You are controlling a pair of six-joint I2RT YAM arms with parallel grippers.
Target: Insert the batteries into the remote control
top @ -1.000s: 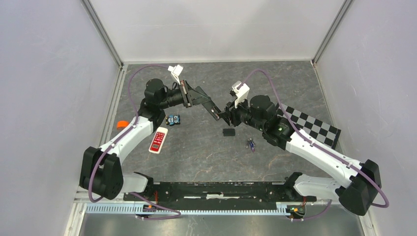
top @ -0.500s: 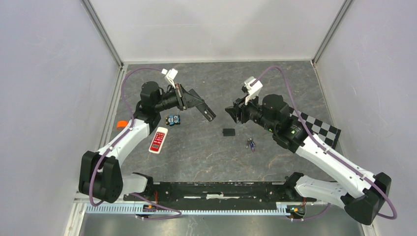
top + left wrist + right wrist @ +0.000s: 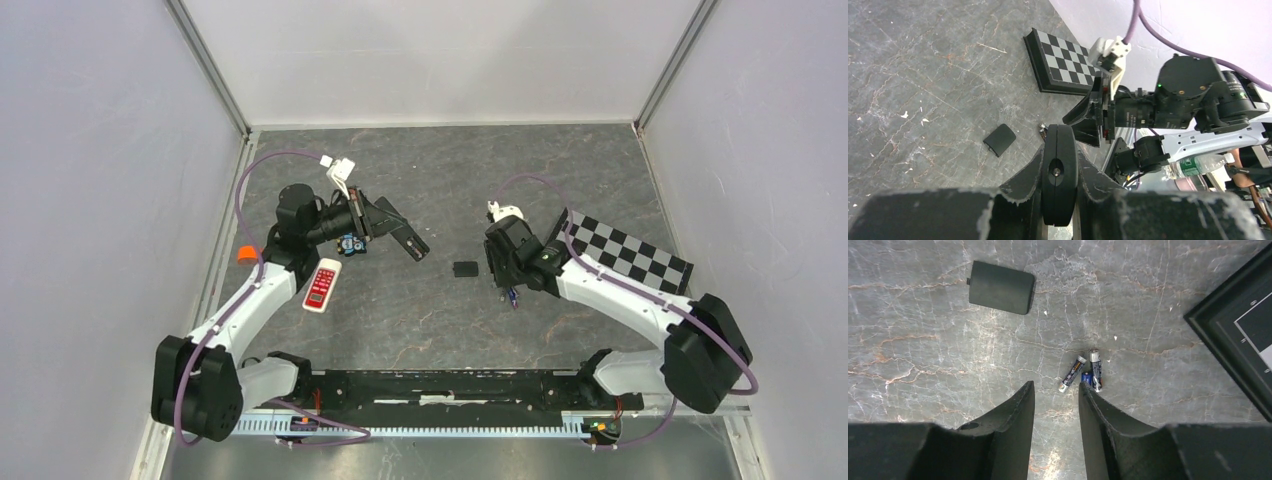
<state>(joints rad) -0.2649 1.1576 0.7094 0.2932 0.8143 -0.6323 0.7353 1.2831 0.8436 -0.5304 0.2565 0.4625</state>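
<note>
Right arm has dropped since a sec ago. It was up mid-air, nose to nose w/ the left one, and now the right hand (image 3: 1056, 387) hangs low over the desk (image 3: 923, 355), pointing pretty much straight down. Its fingers are spread apart w/ nothing between them, just bare stone. Left arm has pulled back toward its own side too, so the two hands are well apart now.

Batteries (image 3: 1087, 374) lie on the desk right at the tip of the finger on the right side of the wrist view. Can't tell if it's actually touching them. They look like 2, maybe 3 cells bunched in a narrow V, dark blue w/ silver ends. Further out, toward the upper left of that view, the battery cover (image 3: 999, 287) lies flat on the desk, a dark rounded rectangle, apart from the cells. A corner of the checkerboard (image 3: 1238, 335) shows at the right edge.

Left hand (image 3: 1059, 197) is clenched on the black remote (image 3: 1059, 160), held up off the desk. It's edge-on in the wrist cam, and from the top cam it sticks out of the fingers toward the middle of the desk.

White-and-red remote (image 3: 322, 285) lies on the desk beside the left forearm. There's a small blue thing (image 3: 350, 243) half hidden under that arm, no idea what it is tbh.
</note>
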